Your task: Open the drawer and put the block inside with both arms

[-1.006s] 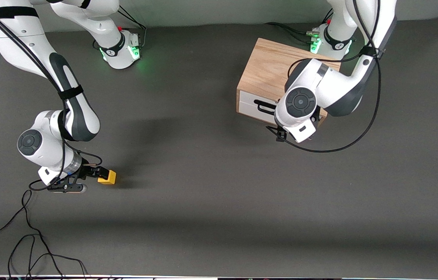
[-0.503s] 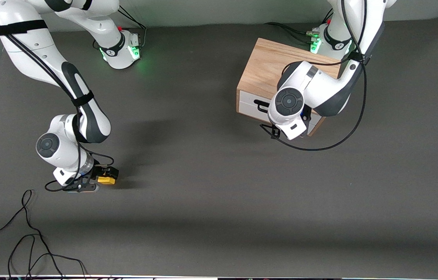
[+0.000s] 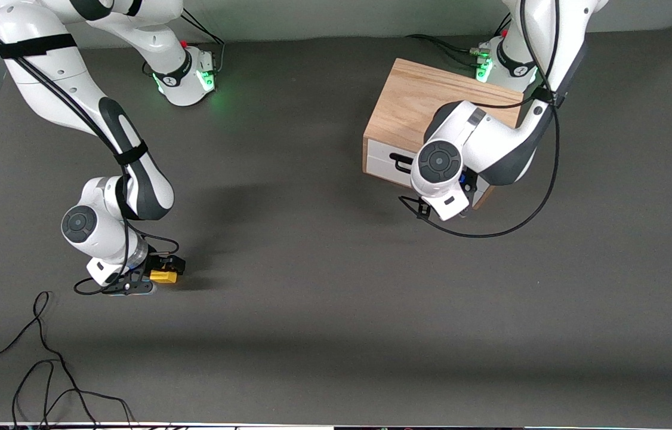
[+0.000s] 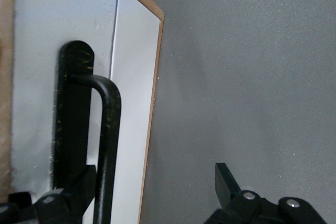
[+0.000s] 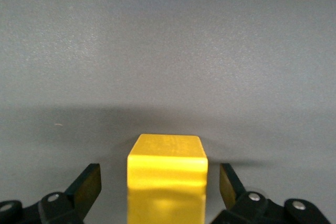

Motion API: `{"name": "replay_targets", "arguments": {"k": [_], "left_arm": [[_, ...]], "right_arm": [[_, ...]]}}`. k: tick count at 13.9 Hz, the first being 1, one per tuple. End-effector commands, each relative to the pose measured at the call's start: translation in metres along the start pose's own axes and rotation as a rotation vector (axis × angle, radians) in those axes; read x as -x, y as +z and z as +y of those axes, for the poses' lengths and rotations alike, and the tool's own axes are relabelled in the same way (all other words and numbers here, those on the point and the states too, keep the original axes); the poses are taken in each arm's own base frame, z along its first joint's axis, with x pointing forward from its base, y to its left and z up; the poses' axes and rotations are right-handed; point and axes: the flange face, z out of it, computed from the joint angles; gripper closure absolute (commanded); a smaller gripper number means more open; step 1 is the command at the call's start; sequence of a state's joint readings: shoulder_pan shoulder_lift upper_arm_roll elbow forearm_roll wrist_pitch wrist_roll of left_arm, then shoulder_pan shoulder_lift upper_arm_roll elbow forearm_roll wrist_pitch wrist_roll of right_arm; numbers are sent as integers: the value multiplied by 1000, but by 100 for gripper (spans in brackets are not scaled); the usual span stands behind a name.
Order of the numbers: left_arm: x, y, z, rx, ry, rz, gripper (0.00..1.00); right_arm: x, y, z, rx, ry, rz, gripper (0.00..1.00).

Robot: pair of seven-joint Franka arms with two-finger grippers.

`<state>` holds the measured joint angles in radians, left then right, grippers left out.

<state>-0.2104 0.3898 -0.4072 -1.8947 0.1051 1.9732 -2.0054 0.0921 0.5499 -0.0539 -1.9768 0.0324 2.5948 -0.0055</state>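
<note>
The right gripper sits low at the table's right-arm end, fingers spread wide either side of the block, not touching it; the block rests on the table at about 8 o'clock from the drawer; the left gripper is at the closed drawer front, fingers parted around the black handle.

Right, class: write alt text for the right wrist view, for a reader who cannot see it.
A yellow block sits on the grey table between the open fingers of the right gripper, with a gap on each side. Nothing else is in view.
</note>
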Motion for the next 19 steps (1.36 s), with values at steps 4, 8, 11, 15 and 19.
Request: {"name": "replay_targets", "arguments": {"k": [4, 8, 11, 15, 19], "left_arm": [[5, -10, 31, 25, -3, -5, 0], [7, -19, 59, 68, -2, -17, 0], [5, -38, 82, 115, -9, -32, 0], [4, -45, 104, 165, -4, -22, 0], [5, -38, 109, 173, 6, -9, 0]], "right_arm": [[-1, -4, 7, 3, -43, 22, 1], [-2, -5, 7, 3, -43, 26, 6], [-2, -7, 7, 3, -44, 26, 27], [-2, -8, 7, 2, -44, 24, 46], [-3, -11, 5, 2, -46, 26, 49]]}}
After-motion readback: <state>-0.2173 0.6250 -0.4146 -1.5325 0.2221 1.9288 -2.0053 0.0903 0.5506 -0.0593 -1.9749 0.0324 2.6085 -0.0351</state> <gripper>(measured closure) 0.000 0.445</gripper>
